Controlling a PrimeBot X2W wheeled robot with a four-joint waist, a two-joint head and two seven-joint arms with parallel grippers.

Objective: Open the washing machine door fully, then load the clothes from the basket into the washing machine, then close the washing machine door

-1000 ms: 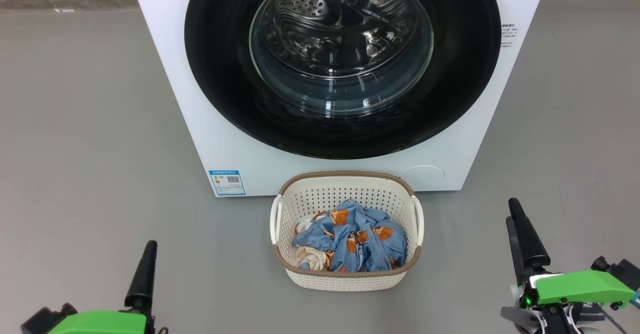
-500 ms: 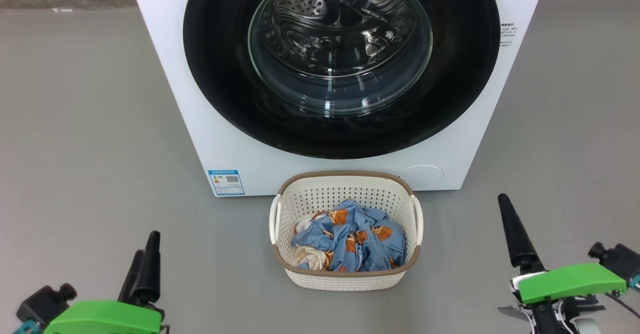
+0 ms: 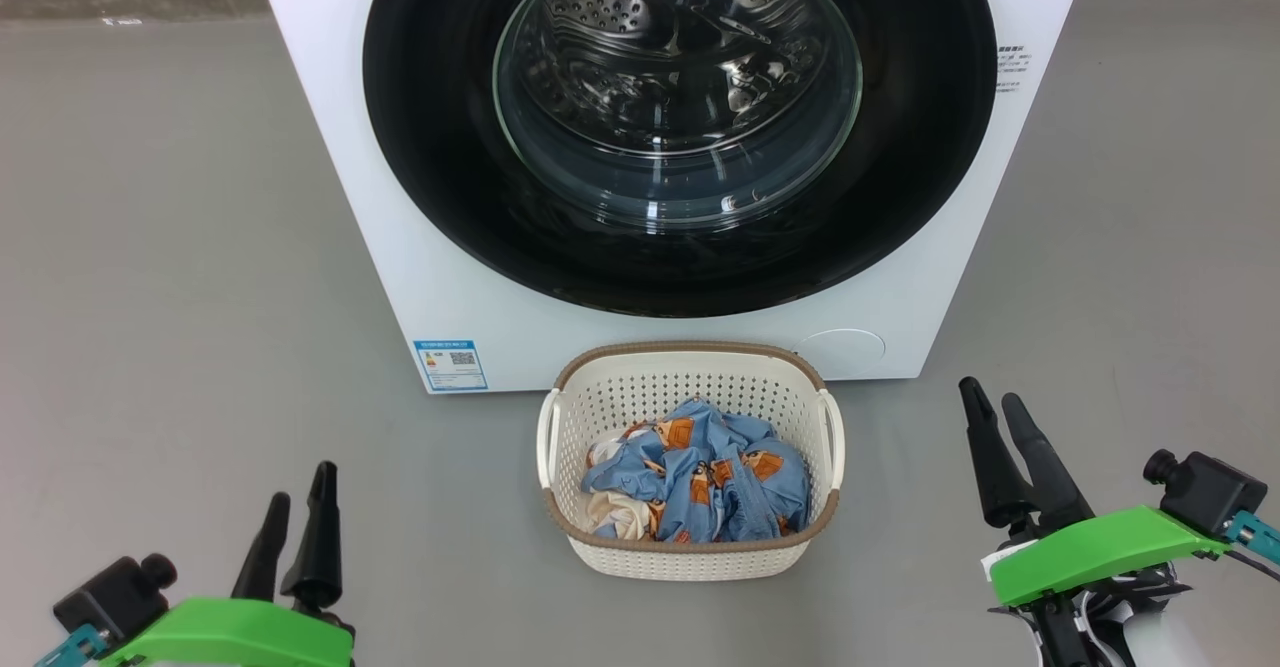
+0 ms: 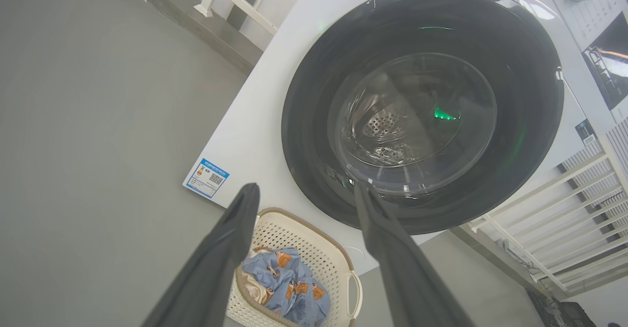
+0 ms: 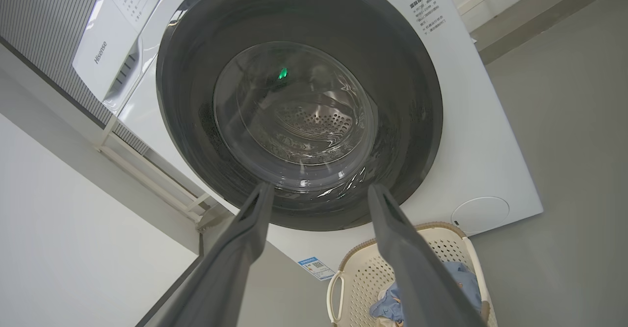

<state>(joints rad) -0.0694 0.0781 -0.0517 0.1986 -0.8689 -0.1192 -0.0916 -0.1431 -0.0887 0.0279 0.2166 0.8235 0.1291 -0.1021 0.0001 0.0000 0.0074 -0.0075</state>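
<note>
The left claw [image 3: 300,484] and right claw [image 3: 990,394] had rolled since earlier, both wide open and empty. Between them sat the cream perforated plastic basket [image 3: 690,349] holding light blue printed clothes [image 3: 700,482]; beyond, the round glossy black door [image 3: 440,147] was shut.

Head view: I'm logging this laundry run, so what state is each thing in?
washing machine door: shut, flush with the front.
washing machine: drum seen through the glass, no clothes visible inside.
basket: upright on the floor before the machine, loaded.
clothes: crumpled in the basket.
left gripper: open, empty.
right gripper: open, empty.
</note>
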